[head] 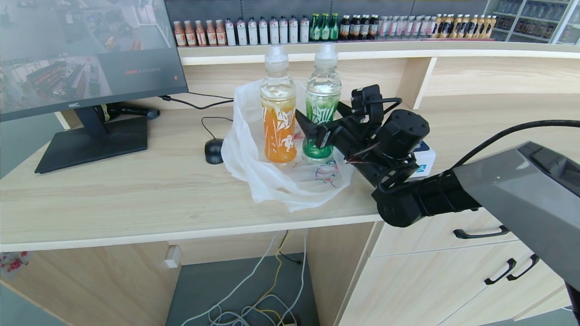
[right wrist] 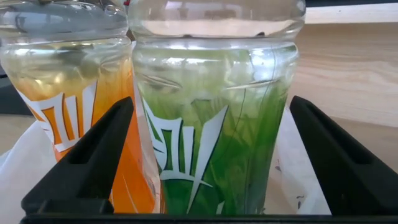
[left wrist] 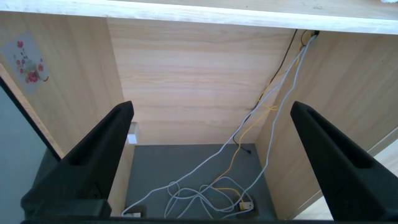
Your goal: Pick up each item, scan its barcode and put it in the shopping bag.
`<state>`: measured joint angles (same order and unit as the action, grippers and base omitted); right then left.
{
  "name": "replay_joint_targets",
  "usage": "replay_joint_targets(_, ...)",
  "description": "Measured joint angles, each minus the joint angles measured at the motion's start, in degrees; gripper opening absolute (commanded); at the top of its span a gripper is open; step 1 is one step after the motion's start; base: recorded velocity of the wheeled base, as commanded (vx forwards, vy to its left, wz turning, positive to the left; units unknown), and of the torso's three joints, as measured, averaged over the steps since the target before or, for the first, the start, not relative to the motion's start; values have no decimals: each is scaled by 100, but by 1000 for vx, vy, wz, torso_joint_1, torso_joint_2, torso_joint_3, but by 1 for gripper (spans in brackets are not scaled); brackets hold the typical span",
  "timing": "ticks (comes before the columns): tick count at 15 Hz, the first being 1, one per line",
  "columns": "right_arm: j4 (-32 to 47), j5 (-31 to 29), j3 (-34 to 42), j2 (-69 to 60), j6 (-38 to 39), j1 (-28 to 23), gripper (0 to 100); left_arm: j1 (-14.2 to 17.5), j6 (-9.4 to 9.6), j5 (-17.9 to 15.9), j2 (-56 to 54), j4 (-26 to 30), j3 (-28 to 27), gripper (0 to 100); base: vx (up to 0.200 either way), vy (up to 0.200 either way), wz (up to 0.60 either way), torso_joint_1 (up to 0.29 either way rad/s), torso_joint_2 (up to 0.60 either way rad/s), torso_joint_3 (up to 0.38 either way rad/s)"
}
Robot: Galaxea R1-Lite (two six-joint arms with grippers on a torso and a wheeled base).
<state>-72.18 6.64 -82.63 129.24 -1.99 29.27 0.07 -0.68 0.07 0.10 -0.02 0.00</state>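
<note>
Currently both drinks stand upright in the bag (head: pixel 272 181), a white plastic one lying open and crumpled on the counter (head: pixel 136 194), near its front edge. The orange bottle (head: pixel 278 122) is on the robot's left and the green bottle (head: pixel 322 104) just beside it on the right, so close I can't tell if they touch. Both have pale caps and clear upper halves. The right gripper (head: pixel 319 113) is at the green bottle, approx. at label height, coming in from the right with its arm stretched over the counter edge. Its jaws are spread wide, one finger on each side of the bottle. In the right wrist view the bottle nearly spans the gap between them, but whether the pads (right wrist: pixel 93 155) actually press on it I can't tell. The left gripper (left wrist: pixel 211 106) is about level with the counter top, jaws spread wide w/ nothing between them. It faces the recess under the counter, where loose cables (left wrist: pixel 211 186) — white, grey, yellow — trail down the back panel to the floor. On the counter to the left of the bag sit a black mouse (head: pixel 213 151) and a monitor (head: pixel 86 50) on a flat stand, w/ a black handheld device (head: pixel 131 110) lying behind that stand. A small white box (head: pixel 425 159) sits to the right, partly hidden behind the right arm. Drawers (head: pixel 480 233) w/ black handles are below it, and a row of bottled drinks (head: pixel 317 27) lines the shelf at the back.
</note>
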Motion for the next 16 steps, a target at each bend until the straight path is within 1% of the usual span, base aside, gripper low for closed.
replay_joint_targets(5, -18, 2, 51, -77, -1, -4, 100, 0, 0, 0, 0, 0, 0, 100, 0, 0, 0, 0, 0, 0)
replay_joint_targets(8, -77, 2, 223, -193, -20, 0, 100, 0, 0, 0, 0, -2, 0, 100, 0, 0, 0, 0, 0, 0)
replay_joint_targets(13, -262, -5, 978, -741, -46, 17, 100, 0, 0, 0, 0, 0, 0, 100, 0, 0, 0, 0, 0, 0)
replay_joint_targets(16, -389, -7, 1760, -1329, -44, 20, 100, 0, 0, 0, 0, -2, 0, 100, 0, 0, 0, 0, 0, 0)
